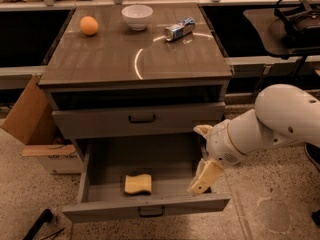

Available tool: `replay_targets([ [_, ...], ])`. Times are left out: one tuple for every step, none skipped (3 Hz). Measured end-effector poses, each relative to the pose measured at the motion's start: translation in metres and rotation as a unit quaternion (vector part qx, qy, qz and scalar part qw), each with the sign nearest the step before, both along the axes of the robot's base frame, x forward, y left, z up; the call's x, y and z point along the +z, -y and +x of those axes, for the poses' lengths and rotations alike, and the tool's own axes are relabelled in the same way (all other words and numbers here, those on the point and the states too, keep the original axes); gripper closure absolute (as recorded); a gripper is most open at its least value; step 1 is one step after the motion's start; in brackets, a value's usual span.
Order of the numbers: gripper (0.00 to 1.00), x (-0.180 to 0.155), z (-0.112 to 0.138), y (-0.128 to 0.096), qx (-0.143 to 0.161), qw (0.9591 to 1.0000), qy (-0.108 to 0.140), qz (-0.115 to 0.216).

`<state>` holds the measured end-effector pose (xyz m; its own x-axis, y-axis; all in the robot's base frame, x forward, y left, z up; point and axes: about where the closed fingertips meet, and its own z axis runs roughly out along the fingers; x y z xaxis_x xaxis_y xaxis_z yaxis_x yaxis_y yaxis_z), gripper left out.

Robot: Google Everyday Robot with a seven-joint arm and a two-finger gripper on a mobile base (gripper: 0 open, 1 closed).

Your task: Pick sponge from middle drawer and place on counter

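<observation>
The sponge lies flat on the floor of the open drawer, a little left of centre and near the front wall, with bare tray all round it. Nothing touches it.

The end effector hangs over the drawer's right end, tan tip pointing down and slightly left, just inside the right wall and near the front corner. It is well apart from the sponge, and it is wide open. The white arm reaches in from the right, its bulky elbow outside the cabinet.

Above the open drawer sits a closed drawer with a dark handle, and above that an open dark slot under the bench.

The bench carries three things along its far edge: an orange at the left, a white bowl in the middle, and a can on its side at the right, lying by the pale arc marked on the top.

A cardboard box leans against the cabinet's left side, on the speckled floor.
</observation>
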<state>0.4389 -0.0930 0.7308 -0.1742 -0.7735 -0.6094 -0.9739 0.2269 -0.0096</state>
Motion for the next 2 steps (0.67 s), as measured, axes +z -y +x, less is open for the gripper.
replay_targets([
  [0.0,-0.045,0.007,-0.005,0.003,0.9997,-0.02,-0.009],
  [0.0,-0.091,0.01,-0.013,0.01,0.9993,-0.035,-0.009],
])
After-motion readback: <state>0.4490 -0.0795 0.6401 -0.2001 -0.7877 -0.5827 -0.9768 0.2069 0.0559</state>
